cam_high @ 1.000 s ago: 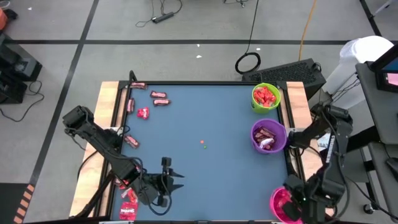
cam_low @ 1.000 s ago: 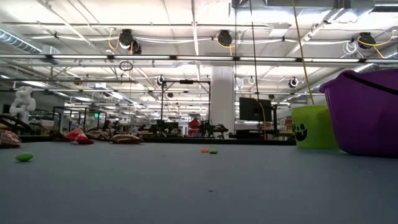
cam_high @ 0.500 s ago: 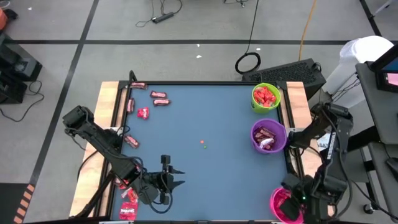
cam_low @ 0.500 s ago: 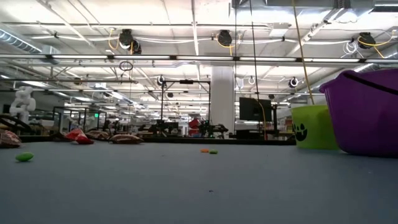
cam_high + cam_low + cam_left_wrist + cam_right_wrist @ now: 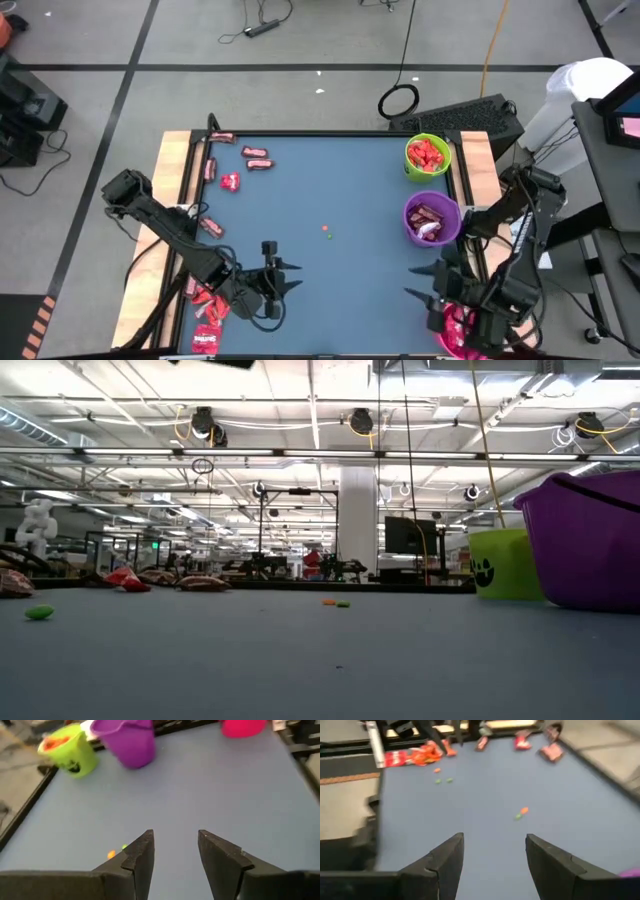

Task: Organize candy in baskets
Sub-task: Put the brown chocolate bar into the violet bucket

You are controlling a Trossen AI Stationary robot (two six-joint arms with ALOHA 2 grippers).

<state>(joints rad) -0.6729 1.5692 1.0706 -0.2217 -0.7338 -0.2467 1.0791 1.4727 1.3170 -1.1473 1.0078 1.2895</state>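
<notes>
Wrapped red candy lies along the table's left side: several pieces at the far left (image 5: 258, 158) and a pile at the near left corner (image 5: 207, 312). The green basket (image 5: 428, 155) holds red candy and the purple basket (image 5: 432, 218) holds dark candy. Both stand at the right edge. The pink basket (image 5: 455, 328) stands at the near right corner, partly under my right arm. My left gripper (image 5: 292, 275) hovers open and empty near the near-left pile, pointing toward the baskets (image 5: 175, 837). My right gripper (image 5: 415, 281) hovers open and empty beside the pink basket, pointing across the table (image 5: 495, 840).
Tiny round dots lie mid-table (image 5: 326, 231). A raised black rim and wooden strips (image 5: 176, 160) border the blue mat. The mat's middle (image 5: 340, 190) carries only the dots. In the low view the purple basket (image 5: 590, 540) and green basket (image 5: 505, 563) stand at the right.
My right gripper has swung out from over the pink basket toward the table's left, turning so that it points across the mat. My left gripper has drifted slightly toward the table's far edge, uncovering more of the near-left candy pile.
</notes>
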